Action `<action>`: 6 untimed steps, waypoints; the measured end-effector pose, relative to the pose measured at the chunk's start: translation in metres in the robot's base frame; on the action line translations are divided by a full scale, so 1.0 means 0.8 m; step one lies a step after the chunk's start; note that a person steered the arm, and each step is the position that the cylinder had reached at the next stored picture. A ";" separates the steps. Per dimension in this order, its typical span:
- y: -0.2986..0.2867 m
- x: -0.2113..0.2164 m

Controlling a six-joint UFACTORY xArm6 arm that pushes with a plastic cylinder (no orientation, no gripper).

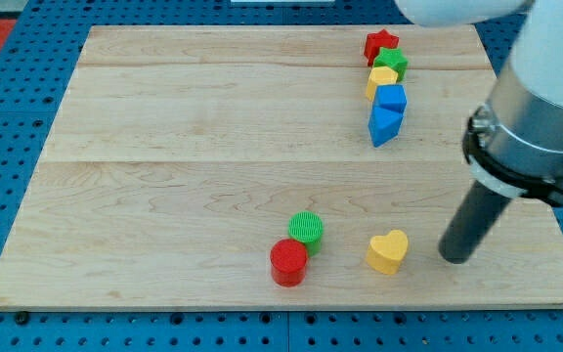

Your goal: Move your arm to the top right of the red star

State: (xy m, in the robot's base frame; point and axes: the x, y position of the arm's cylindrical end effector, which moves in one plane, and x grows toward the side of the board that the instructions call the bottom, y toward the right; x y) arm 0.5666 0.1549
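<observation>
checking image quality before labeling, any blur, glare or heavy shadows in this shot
Camera view: lighting is even and soft, no glare on the wooden board. The red star and yellow heart are sharp, with only faint shadows. The arm housing at the view's right is large and slightly soft; my tip sits right of the heart.

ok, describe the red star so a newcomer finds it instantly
Look at the wooden board and go to its edge at the view's top, toward the right. A column of five blocks runs down from there; the red star is its topmost piece, touching the green block below it. It is the only red block up there; my tip is far off, near the yellow heart.
</observation>
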 end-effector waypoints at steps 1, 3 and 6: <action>-0.051 0.011; -0.088 0.030; -0.062 0.038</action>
State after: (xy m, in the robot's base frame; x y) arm 0.5972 0.1052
